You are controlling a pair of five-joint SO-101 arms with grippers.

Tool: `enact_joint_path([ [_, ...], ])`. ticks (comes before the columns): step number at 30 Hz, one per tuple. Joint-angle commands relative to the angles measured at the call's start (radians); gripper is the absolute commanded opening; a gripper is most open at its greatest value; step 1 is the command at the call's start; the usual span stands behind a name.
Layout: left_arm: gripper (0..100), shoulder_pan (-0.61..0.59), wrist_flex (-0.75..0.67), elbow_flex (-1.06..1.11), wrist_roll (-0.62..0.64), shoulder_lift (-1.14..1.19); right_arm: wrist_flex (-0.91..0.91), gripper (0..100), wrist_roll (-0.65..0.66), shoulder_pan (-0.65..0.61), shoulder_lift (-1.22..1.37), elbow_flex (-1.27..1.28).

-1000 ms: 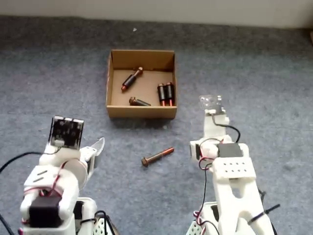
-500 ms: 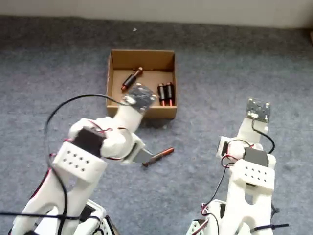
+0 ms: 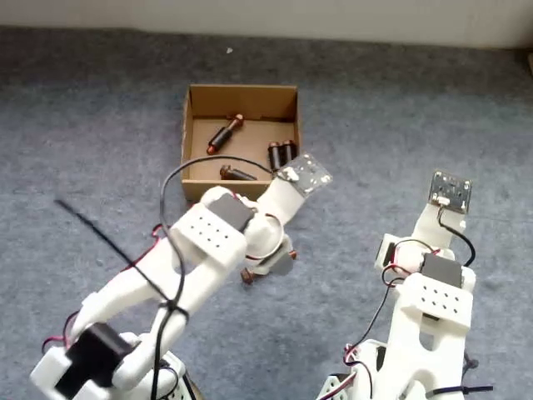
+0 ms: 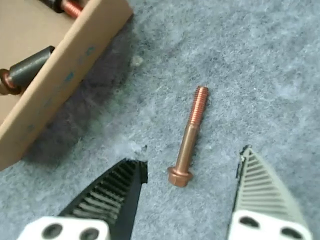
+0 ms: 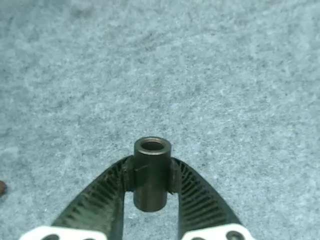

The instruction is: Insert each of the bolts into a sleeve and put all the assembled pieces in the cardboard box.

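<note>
Left tool (image 4: 192,159) gapes open astride the copper metal bolt (image 4: 188,136), head nearest, shank toward 2 o'clock from above; right tool (image 5: 151,166) clamps the dark cylindrical sleeve (image 5: 151,187).

High view: fixed, looks down on worktop (image 3: 416,100) from behind both arms. Wrist views: close, facing worktop; left shares bolt (image 4: 188,135) and cardboard box (image 4: 60,85) with high.

open carpet (image 4: 260,60) round the bolt (image 4: 189,137), cardboard box (image 4: 65,80) wall near on one side
</note>
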Motion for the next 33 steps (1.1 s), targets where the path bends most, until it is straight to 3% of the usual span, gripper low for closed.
enact_joint_path([
  [1, 27, 0.053, -0.038, -0.099, -0.008, 0.122, -0.004, 0.5, -0.011, 0.010, -0.028, -0.005],
  [15, 27, 0.085, -0.034, -0.363, -0.005, 0.507, -0.004, 0.5, -0.011, 0.007, -0.028, -0.005],
  [24, 14, 0.090, -0.032, -0.504, -0.006, 0.679, -0.004, 0.5, -0.008, 0.007, -0.028, -0.005],
  [33, 6, 0.091, -0.021, -0.506, -0.006, 0.662, -0.004, 0.5, -0.005, 0.008, -0.028, -0.005],
])
